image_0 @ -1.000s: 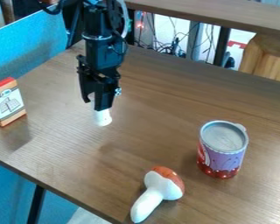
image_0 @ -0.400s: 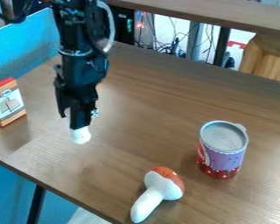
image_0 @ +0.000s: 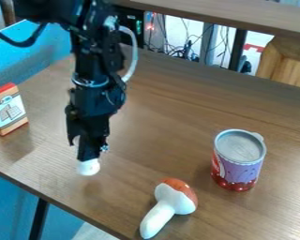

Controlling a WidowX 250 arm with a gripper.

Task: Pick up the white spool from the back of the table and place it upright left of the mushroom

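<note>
"One white piece: where?"
"Held at the tips of your claw, which looks part-closed on it."
"Progress?"
"Grasp done, I judge; your release left."
"Around it?"
"Toy mushroom lying near, purple-and-red tin beyond, red-topped box apart; all on the table."

My gripper is black; the piece at its lower end is white. Toy mushroom: orange-red cap with pale spots, white underside and stem. Can: grey lid, purple wall with dark line pattern, red base band with white dots. Box: red top, orange-brown bands, white panel. Table: brown, wood-grained.
</note>
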